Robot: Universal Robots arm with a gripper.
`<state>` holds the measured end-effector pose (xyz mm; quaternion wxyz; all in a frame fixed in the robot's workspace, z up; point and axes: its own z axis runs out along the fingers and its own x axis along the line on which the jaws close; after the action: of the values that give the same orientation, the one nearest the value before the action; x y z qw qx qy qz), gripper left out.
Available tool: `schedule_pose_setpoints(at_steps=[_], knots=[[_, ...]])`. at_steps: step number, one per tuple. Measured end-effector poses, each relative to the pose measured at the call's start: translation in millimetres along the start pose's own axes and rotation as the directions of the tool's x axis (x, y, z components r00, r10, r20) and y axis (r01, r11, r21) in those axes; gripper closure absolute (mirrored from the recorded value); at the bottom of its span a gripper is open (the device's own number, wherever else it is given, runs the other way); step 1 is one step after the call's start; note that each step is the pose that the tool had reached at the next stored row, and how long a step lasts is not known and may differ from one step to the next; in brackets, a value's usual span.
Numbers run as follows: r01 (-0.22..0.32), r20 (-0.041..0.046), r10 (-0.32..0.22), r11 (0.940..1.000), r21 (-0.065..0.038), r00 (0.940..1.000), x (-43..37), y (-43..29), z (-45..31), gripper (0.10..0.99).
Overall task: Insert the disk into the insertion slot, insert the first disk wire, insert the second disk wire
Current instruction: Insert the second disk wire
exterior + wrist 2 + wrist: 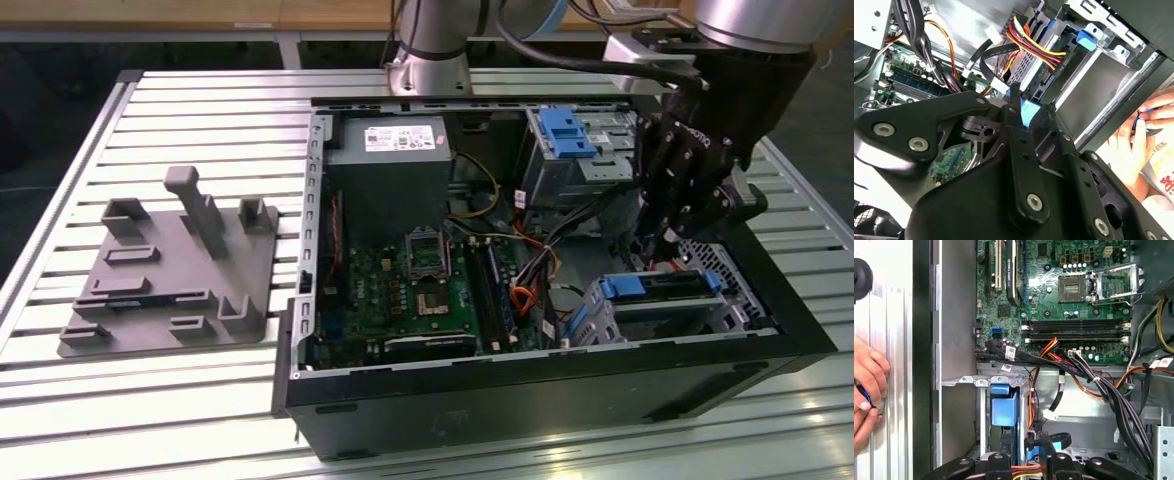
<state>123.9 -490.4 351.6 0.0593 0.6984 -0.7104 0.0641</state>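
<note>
At the right of the exterior view, your hand (674, 245) hung inside the open computer case (534, 385) on the counter (174, 400). Its fingers (1016, 112) were pinched on a light-blue connector (1026, 112). Just below, the disk (654, 287) already sat in the insertion slot (714, 262).

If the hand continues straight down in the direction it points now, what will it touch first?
Probably the rear end of the disk, whose blue frame sits right past the tips of the hand, in the insertion slot. The red, yellow and black power wires lie just beyond; depth is unclear, so this is a judgement.
</note>
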Motion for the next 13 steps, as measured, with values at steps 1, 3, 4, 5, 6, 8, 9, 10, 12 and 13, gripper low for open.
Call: schedule_pose_setpoints(at_steps=[1,3,4,5,6,8,9,10,12,13], knots=[[0.0,-0.0016,0.0,1.0,0.0,1.0,-0.5,0.1,0.5,0.733],[0.0,-0.0029,0.0,1.0,0.001,1.0,-1.8,0.2,0.7,0.733],[0.0,-0.003,0.0,1.0,0.002,1.0,-3.0,0.2,0.5,0.733],[0.0,-0.003,0.0,1.0,0.002,1.0,-4.0,0.3,0.3,0.733],[0.0,-0.0036,0.0,1.0,0.002,1.0,-4.5,0.3,0.3,0.733],[0.0,-0.0054,0.0,1.0,0.002,1.0,-5.7,0.3,0.1,0.733],[0.0,-0.0061,0.0,1.0,0.002,1.0,-5.9,0.3,0.1,0.733],[0.0,-0.0066,0.0,1.0,0.002,1.0,-6.1,0.3,0.1,0.733],[0.0,-0.0085,0.0,1.0,0.002,1.0,-6.1,0.3,0.0,0.733],[0.0,-0.0099,0.0,1.0,0.002,1.0,-6.1,0.3,0.0,0.733]])
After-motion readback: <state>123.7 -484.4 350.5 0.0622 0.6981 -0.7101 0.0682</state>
